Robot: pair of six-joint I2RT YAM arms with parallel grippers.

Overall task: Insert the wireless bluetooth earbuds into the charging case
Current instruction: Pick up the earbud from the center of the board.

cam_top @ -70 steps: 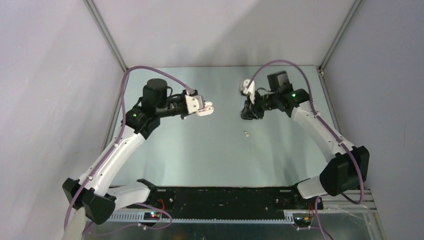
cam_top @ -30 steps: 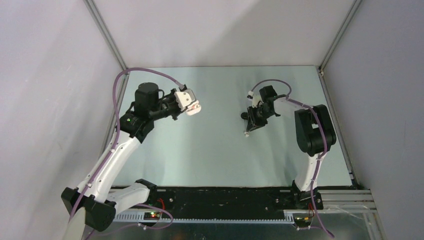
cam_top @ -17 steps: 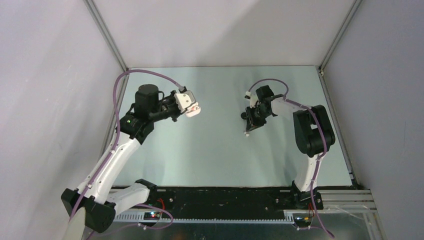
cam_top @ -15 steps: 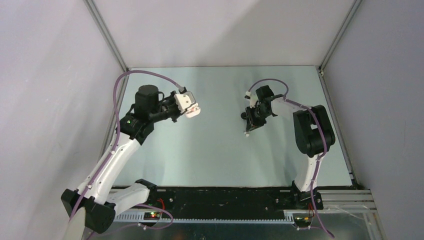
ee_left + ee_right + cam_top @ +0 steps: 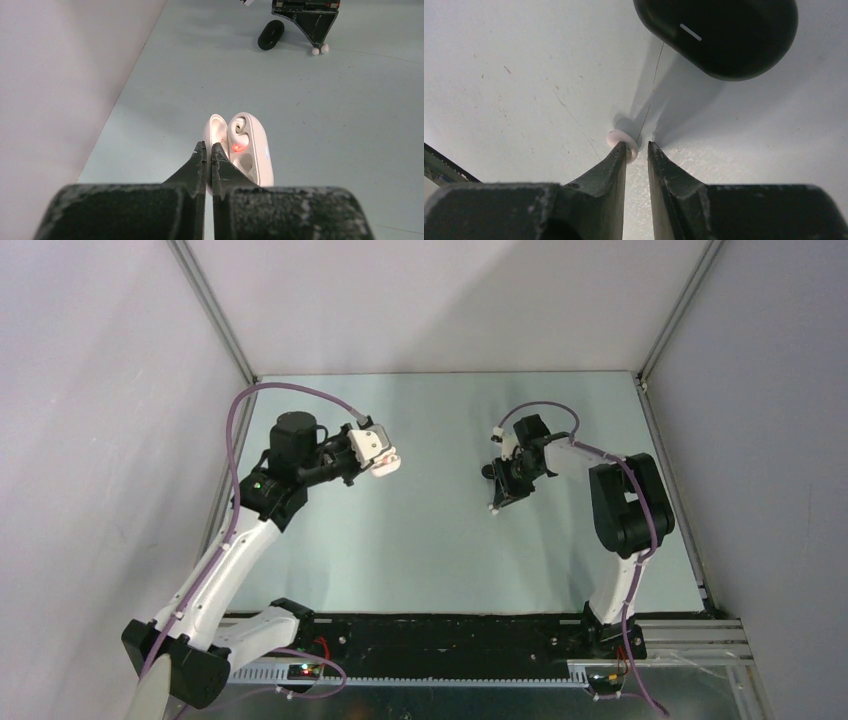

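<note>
The left gripper (image 5: 208,145) is closed, its matte black, wedge-shaped fingers pinching the thin edge of the white charging case (image 5: 248,145) and holding it above the counter (image 5: 420,550). The case is a smooth, glossy oval shell hinged open like a clam. A curled white earbud (image 5: 239,125) sits in one pocket, and a small red light (image 5: 235,147) glows beside it.

The right gripper (image 5: 636,145) points down at the counter, its jaws parted by a narrow slot with bare counter showing between them. A tiny loose earbud (image 5: 615,136), white and rounded like a ring, lies on the counter touching the tip of one finger, outside the slot. In the left wrist view two tiny white beads show at these fingertips. I cannot tell whether they are one bud or two. Just beyond lies the black charging case (image 5: 724,35), a closed, glossy, rounded pebble with a short white dash on its lid.

The counter is a pale blue-grey matte sheet with fine scratches and specks. The left gripper hangs well in from the counter's left edge, where a plain wall (image 5: 60,75) rises. A broad stretch of counter separates the two grippers. The right gripper and black case are well apart from the back and right edges.
</note>
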